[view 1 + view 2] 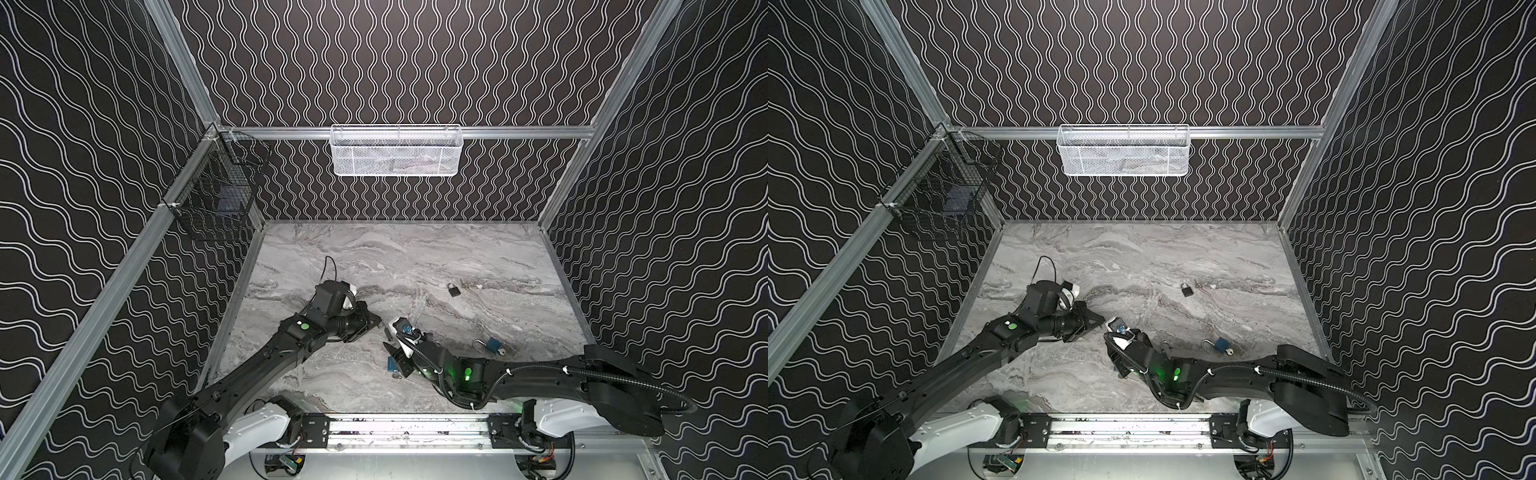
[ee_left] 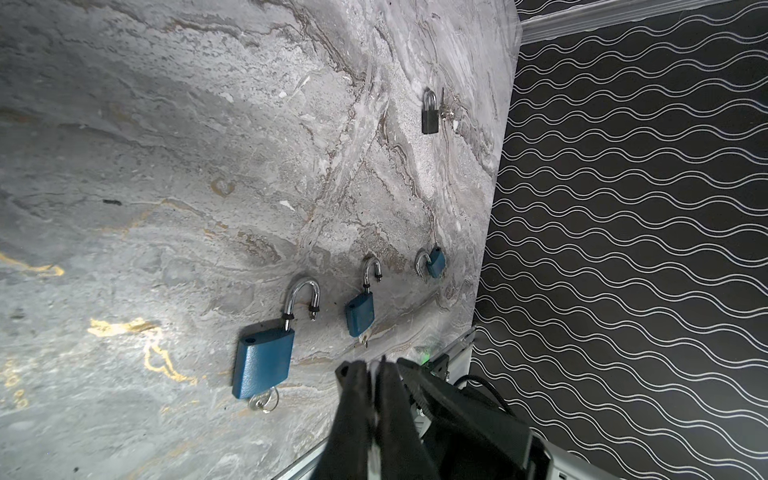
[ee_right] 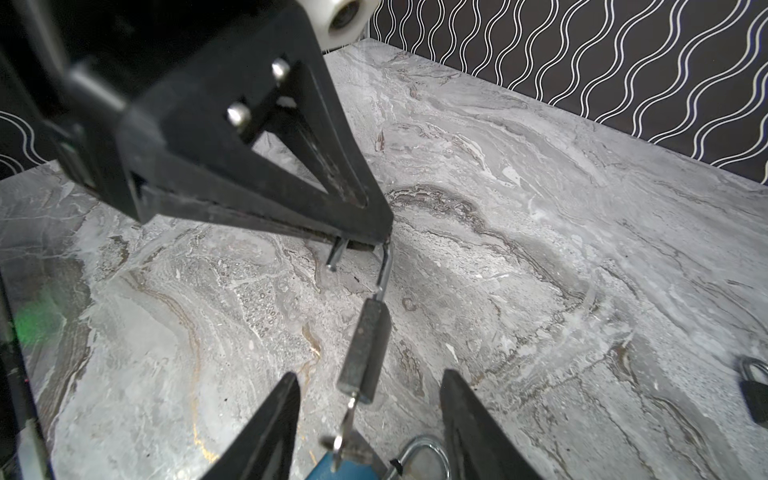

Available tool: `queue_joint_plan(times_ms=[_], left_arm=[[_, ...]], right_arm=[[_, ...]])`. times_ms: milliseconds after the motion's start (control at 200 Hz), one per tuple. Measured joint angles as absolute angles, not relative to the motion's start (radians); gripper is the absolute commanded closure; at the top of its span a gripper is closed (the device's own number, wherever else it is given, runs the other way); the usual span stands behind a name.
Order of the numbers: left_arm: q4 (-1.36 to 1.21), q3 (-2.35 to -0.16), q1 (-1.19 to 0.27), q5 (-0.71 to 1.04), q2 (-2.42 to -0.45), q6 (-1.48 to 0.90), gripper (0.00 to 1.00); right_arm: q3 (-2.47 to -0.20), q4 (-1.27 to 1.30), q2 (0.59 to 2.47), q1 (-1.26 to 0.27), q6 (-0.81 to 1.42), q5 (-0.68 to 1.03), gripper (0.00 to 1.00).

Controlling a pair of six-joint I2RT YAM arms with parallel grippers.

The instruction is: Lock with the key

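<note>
Over the near middle of the table, two tools meet on one padlock
Left tool is clamped tight on the open shackle of a dark grey padlock, and the body slants down from it over the table, key poking out of the far end. Right tool has its jaws at a middling spread, one finger either side of that key, touching nothing I can see. Up on the back rail, the white mesh basket shows something pale grey through the mesh, can't tell what. On the left wall, the black wire basket holds a dark boxy thing, too dim to name. Three blue padlocks lie on the table, shackles sprung open, and a black padlock rests well apart from them
</note>
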State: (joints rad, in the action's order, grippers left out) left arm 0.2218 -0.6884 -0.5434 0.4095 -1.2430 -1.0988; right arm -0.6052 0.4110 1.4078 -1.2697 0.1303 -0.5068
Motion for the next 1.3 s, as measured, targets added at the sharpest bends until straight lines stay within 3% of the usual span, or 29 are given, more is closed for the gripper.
queue_joint_plan(times_ms=[290,951,1301], left_arm=[[0.213,-0.665,-0.542,0.423,-1.243,-1.100,1.00],[0.210,-0.662,-0.538,0.424,-1.227,-1.100,1.00],[0.197,-0.660,-0.537,0.428,-1.222,-1.100,1.00]], right_arm=[[-0.620,0.456,1.457,-1.269,0.130,-0.533,0.60],[-0.639,0.436,1.482,-1.263,0.168,-0.533,0.61],[-0.639,0.432,1.482,-1.260,0.176,-0.533,0.75]])
